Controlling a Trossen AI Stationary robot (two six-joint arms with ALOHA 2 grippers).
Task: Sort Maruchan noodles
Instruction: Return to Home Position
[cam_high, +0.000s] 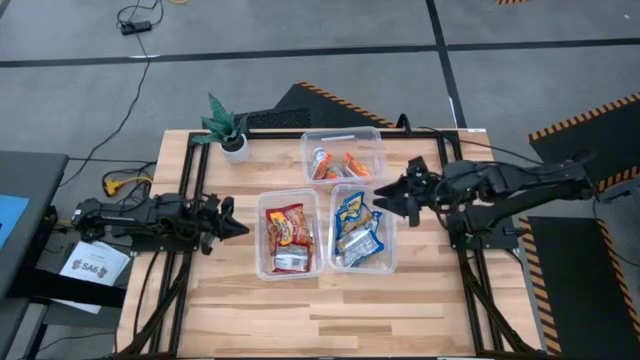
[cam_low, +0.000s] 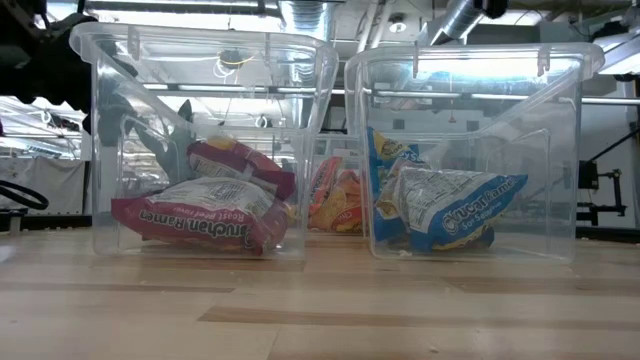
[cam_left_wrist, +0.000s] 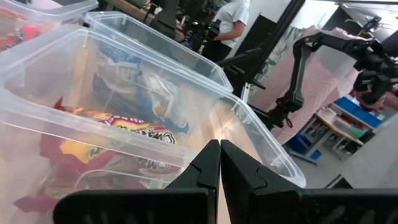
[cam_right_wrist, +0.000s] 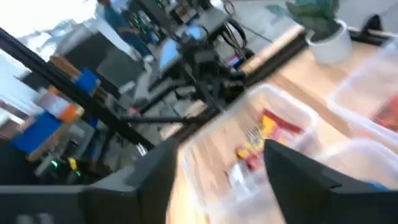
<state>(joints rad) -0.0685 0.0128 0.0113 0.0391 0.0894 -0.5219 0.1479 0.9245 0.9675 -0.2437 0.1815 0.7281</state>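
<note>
The right gripper (cam_high: 388, 205), fingers spread and empty, need not rise before retreating, since it is already well above the rim of the clear bin (cam_high: 390, 266) just ahead, holding the blue Maruchan noodles (cam_high: 358, 230); the left gripper (cam_high: 238, 228), fingers pressed together, waits beside the red-pack bin (cam_high: 262, 272); the potted plant (cam_high: 228, 130) stands well apart.

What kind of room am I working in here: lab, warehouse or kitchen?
Likely a robotics lab or workshop: hazard-striped floor mats beside the wooden table, exposed ceiling ducts, and a person standing in the background.
</note>
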